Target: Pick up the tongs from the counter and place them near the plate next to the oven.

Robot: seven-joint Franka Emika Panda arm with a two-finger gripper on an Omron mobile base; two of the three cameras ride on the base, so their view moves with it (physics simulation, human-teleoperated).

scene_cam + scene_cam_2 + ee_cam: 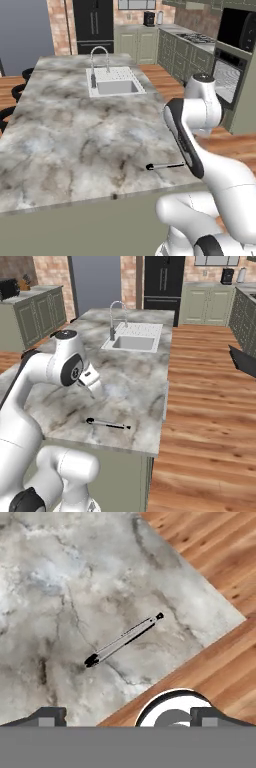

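Note:
The tongs (pixel 123 640) lie flat on the marbled counter (pixel 60 587), slim and silver with black tips at both ends, close to its corner by the wood floor. They also show near the counter's front edge as the tongs (pixel 165 165) and the tongs (pixel 107 424). My gripper (pixel 129 717) hangs above them, open, its fingertips (pixel 47 714) wide apart with nothing between them. Over the counter (pixel 140 376) my gripper (pixel 97 390) points down, a little behind the tongs. The black oven (pixel 227 80) sits in the green cabinetry at far right. The plate is out of view.
A white sink (pixel 116 87) with an arched tap (pixel 100 55) is inset at the counter's far end. Wood floor (pixel 210 406) runs along the right of the island. Dark stools (pixel 15 92) stand on its left side. A black hob (pixel 197 37) lies beyond the oven.

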